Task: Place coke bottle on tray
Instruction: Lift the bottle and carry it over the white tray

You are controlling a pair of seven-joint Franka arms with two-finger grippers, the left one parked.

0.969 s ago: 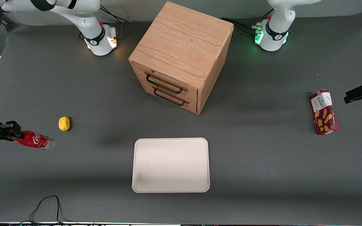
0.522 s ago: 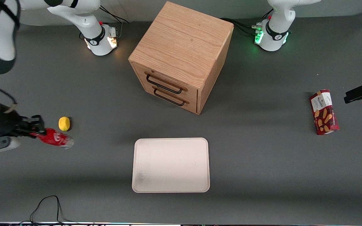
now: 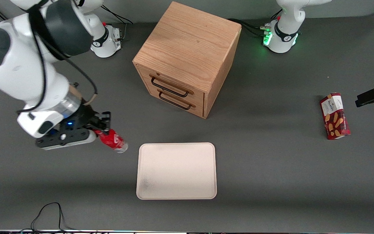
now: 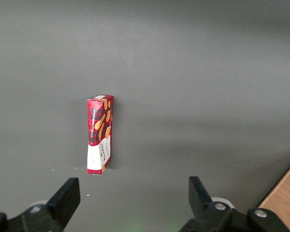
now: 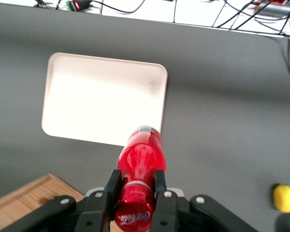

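My right gripper is shut on the neck of the coke bottle, just under its red cap, and holds it tilted above the table, clear base pointing toward the tray. The bottle hangs beside the tray's corner, on the working arm's side, not over it. In the right wrist view the gripper clamps the bottle between both fingers, and the cream-white tray lies flat and bare past the bottle's base.
A wooden drawer cabinet stands farther from the front camera than the tray. A yellow lemon shows in the right wrist view. A red biscuit box lies toward the parked arm's end of the table.
The gripper has carried the coke bottle sideways from the working arm's table edge toward the tray. The lemon is now hidden under the arm in the front view.
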